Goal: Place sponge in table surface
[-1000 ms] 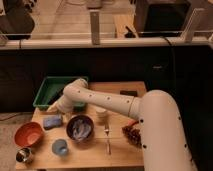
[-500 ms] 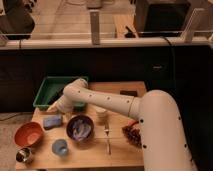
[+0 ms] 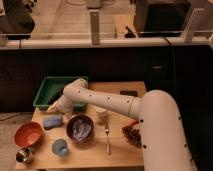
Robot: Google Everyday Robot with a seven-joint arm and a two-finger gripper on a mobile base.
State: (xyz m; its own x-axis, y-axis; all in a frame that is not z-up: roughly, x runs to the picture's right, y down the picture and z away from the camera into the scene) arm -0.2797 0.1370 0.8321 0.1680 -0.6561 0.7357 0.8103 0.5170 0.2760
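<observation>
Over the last second nothing has visibly moved: the white arm holds the same pose. The gripper hangs at the left of the wooden tabletop, just in front of the green plastic tray. Whether it is spread or closed cannot be told.

The blue rectangular sponge lies flat on the tabletop, just near of the gripper and left of the dark purple bowl. Judgement: placement appears complete; only withdrawal remains.
</observation>
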